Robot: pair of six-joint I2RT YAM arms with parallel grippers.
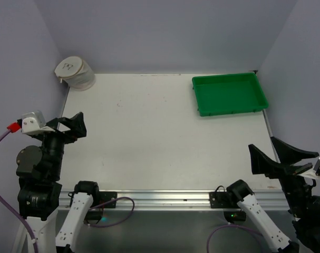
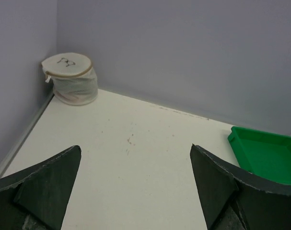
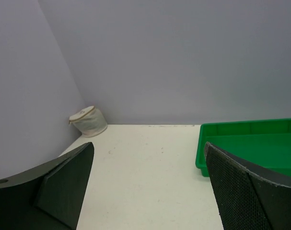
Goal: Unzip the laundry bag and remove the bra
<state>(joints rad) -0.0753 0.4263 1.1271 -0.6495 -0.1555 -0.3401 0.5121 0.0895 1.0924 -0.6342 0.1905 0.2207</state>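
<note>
Left tool [image 1: 77, 126] and right tool [image 1: 269, 152] hang wide open at the near corners of the bench [image 1: 160, 137]. The laundry bag [image 1: 75, 73], apparently unopened, sits far-left, straight ahead of the nearer left arm.

A cream-white laundry bag [image 1: 74, 73] sits in the far left corner of a white tabletop [image 1: 160, 137], against pale violet walls, its round face with a small dark mark turned upward. Well apart from it, a green tray [image 1: 228, 95] lies at the far right corner. At the near edge, the left pincer [image 1: 77, 126] hangs over the tabletop's left side and the right pincer [image 1: 261, 142] over its right side, jaws apart, each holding nothing. A metal rail [image 1: 165, 199] runs between the arm bases.
</note>
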